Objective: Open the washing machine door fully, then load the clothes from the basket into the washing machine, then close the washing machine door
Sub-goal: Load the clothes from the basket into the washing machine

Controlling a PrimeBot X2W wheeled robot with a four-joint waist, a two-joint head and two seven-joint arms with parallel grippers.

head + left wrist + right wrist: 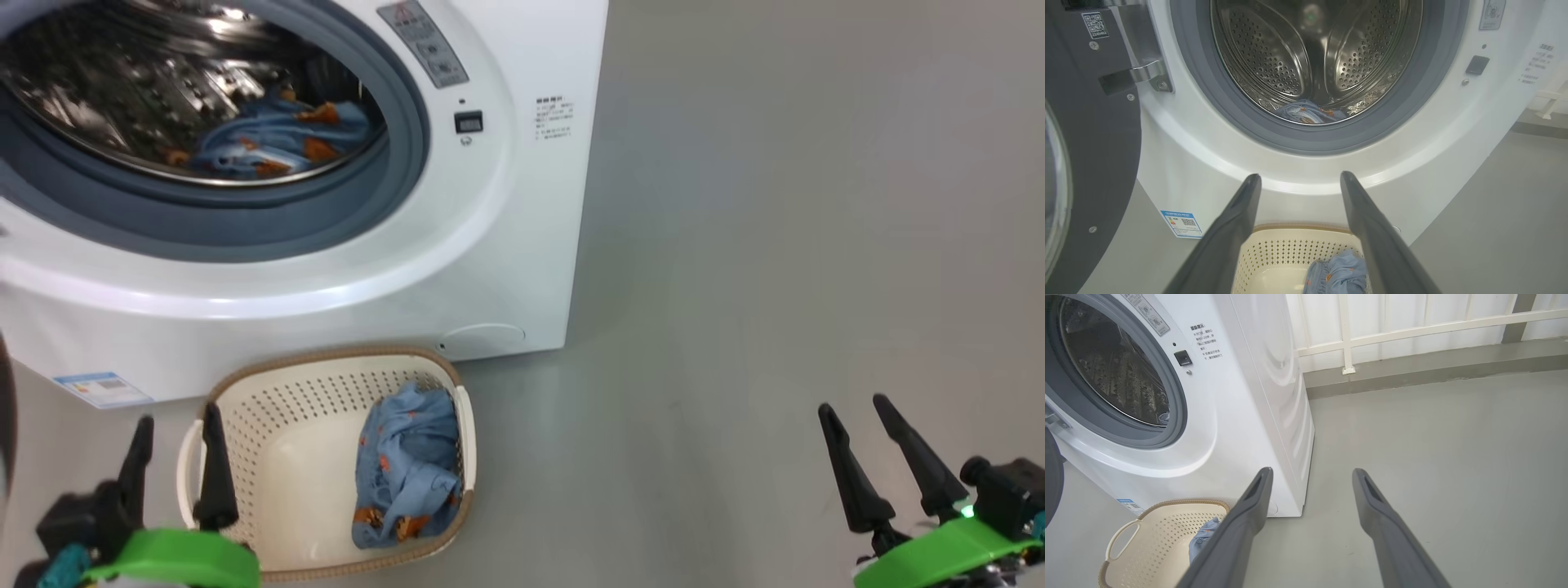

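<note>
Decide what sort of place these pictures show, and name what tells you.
Probably a laundry corner, maybe a balcony: a white front-loading washing machine stands on grey floor, a basket holding clothes sits before it, and a white railing runs behind.

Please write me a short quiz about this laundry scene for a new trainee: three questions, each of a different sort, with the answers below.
1. True or false: the washing machine door is open.
2. Besides the clothes in the basket, where do more clothes lie? A) on the door B) in the drum C) in a gripper
3. Fill in: the left gripper and the right gripper are both ___, holding nothing.
Key: 1 true; 2 B; 3 open.
</note>
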